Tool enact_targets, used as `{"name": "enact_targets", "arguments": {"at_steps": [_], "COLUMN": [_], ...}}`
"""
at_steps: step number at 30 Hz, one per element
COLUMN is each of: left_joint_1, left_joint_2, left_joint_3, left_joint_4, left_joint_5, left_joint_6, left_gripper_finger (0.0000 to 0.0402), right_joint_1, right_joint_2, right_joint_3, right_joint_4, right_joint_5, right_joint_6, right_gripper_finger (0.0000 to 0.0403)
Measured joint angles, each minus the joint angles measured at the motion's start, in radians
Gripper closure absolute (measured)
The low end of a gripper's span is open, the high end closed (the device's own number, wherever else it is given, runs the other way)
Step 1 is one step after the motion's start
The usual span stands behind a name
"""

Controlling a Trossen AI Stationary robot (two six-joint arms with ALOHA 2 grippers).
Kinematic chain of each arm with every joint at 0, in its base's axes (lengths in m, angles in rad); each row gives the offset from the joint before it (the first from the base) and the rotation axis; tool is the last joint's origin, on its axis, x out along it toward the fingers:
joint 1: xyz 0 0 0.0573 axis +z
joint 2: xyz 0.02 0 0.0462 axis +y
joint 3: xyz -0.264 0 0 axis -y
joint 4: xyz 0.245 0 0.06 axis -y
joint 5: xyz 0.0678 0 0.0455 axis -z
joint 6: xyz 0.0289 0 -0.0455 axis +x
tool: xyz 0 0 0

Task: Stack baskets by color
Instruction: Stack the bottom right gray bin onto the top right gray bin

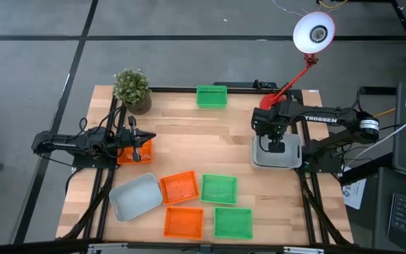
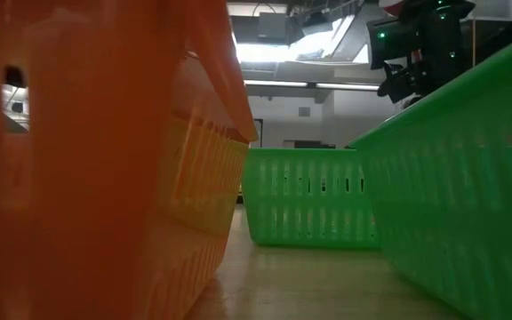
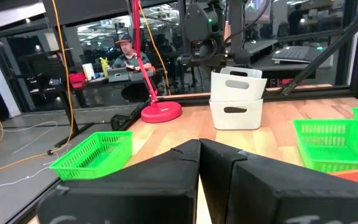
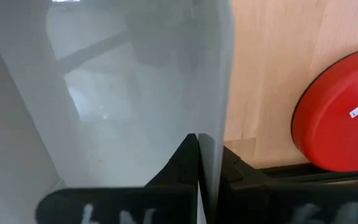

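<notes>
A: Directly under the right end effector (image 1: 277, 146) a stack of pale grey baskets (image 1: 276, 152) is seen, at the right side of the worktop (image 1: 231, 120) and just beside the red lamp base (image 4: 335, 118). Its fingers are shut on the stack's wall, as the right wrist view shows.

B: And the remaining grey basket (image 1: 136, 196)?

A: It is found well apart from that end effector, across the worktop toward the left arm. It lies tilted, its long axis running diagonally. The left end effector (image 1: 137, 143) is judged the nearer one; it is closed over an orange basket (image 1: 134, 152) with nothing gripped, as far as can be told.

B: What else is left unsorted?

A: Two orange baskets (image 1: 180, 187) and two green baskets (image 1: 218, 188) are grouped beside the loose grey one, and a further green basket (image 1: 211, 96) is set at the far edge, near the potted plant (image 1: 132, 88).
</notes>
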Motion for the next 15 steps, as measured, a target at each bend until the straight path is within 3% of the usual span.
{"name": "enact_targets", "arguments": {"at_steps": [6, 15], "left_joint_1": [0.0, 0.0], "left_joint_2": [0.0, 0.0], "left_joint_3": [0.0, 0.0], "left_joint_4": [-0.017, -0.023], "left_joint_5": [0.0, 0.0], "left_joint_6": [-0.001, -0.001], "left_gripper_finger": [0.0401, 0.0401], "right_joint_1": [0.0, 0.001], "right_joint_2": [0.0, 0.0], "right_joint_3": [0.0, 0.001], "right_joint_4": [-0.002, -0.002], "right_joint_5": [0.0, -0.007], "right_joint_6": [-0.046, -0.051], "right_gripper_finger": [0.0388, 0.0317]}}
